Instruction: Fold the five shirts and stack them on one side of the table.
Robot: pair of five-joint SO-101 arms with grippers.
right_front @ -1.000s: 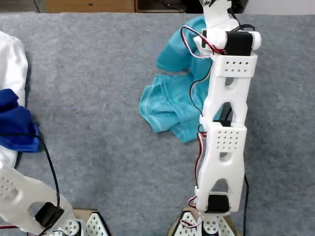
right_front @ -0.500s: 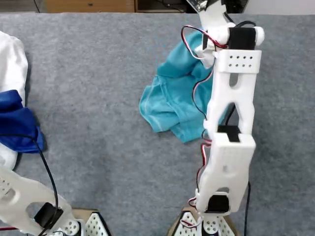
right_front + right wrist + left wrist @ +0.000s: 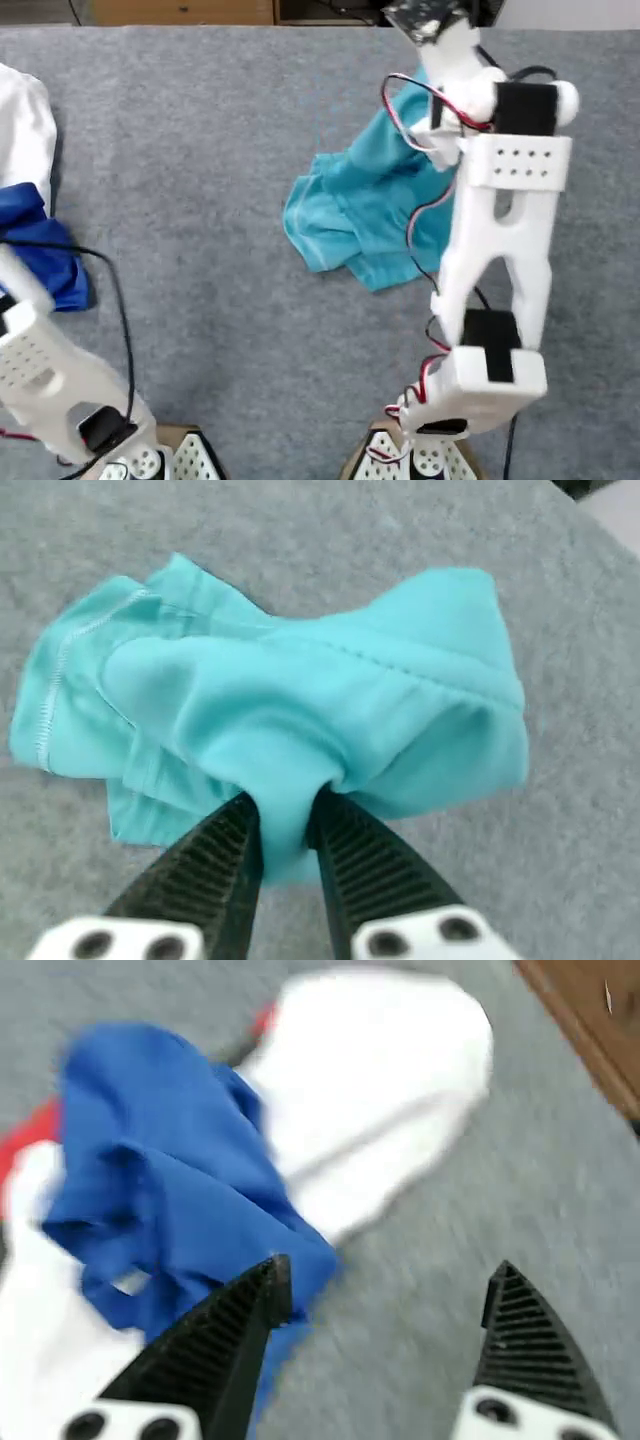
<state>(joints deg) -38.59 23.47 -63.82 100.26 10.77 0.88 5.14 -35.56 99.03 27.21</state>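
None looks folded yet: your right claw (image 3: pixel 285 803) clamps the teal shirt (image 3: pixel 300 695); your left claw (image 3: pixel 390 1268) gapes above the crumpled blue shirt (image 3: pixel 160 1180).

One each: teal shirt (image 3: pixel 345 210), blue shirt (image 3: pixel 40 272), white shirt (image 3: pixel 25 130).

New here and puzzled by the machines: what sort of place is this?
Likely a robotics lab bench rather than a laundry: two white robot arms stand at a grey cloth-covered table, the right arm's fingers pinch a crumpled teal shirt, and a blue shirt lies on white ones at the side.
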